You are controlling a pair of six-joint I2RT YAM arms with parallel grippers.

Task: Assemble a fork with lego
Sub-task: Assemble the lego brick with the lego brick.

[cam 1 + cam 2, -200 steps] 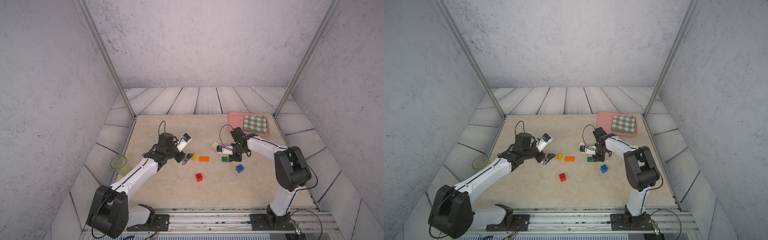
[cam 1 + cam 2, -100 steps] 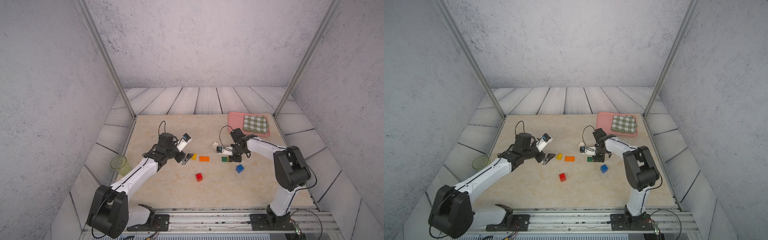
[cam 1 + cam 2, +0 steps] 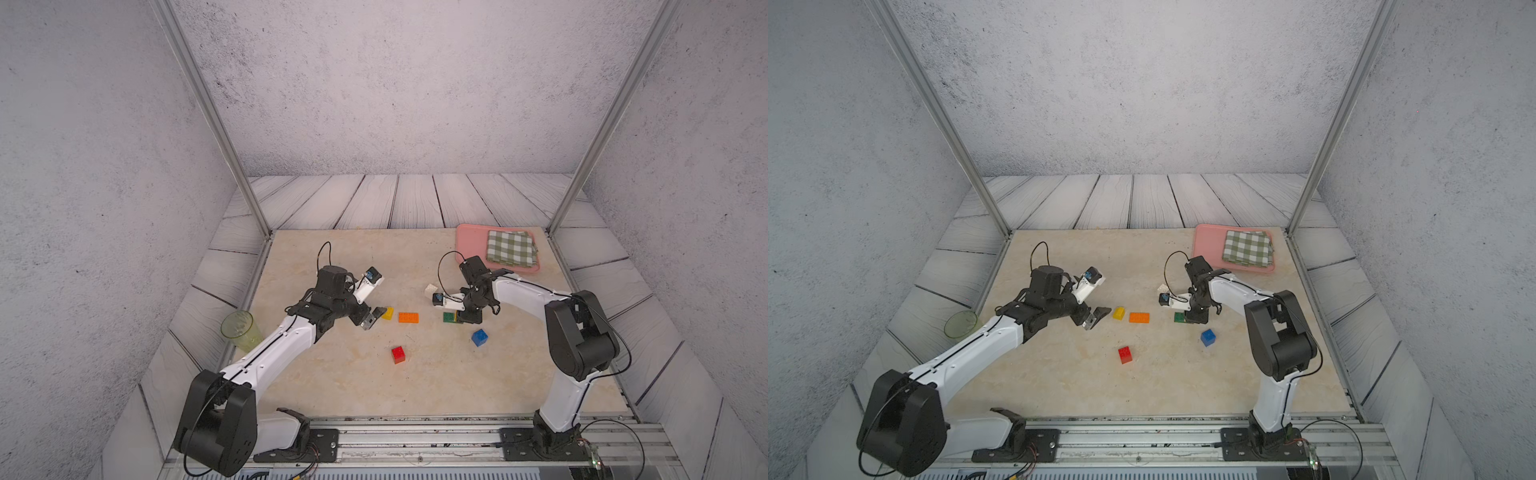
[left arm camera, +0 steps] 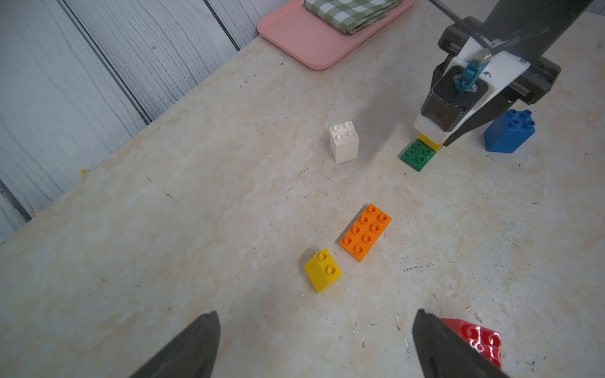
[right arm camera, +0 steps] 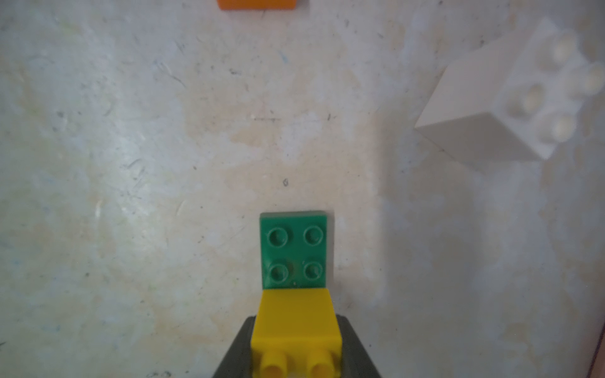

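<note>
No fork is in view; the lego lies as separate bricks. My right gripper is shut on a yellow sloped brick, which sits on one end of the green flat brick lying on the table. The white brick stands just behind, and the blue brick lies to the front right. My left gripper hangs open and empty just short of the loose yellow brick. The orange flat brick lies beside that one. Nearer the front lies the red brick.
A pink tray with a folded green checked cloth sits at the back right corner. A greenish cup stands off the table's left edge. Metal posts rise at both back corners.
</note>
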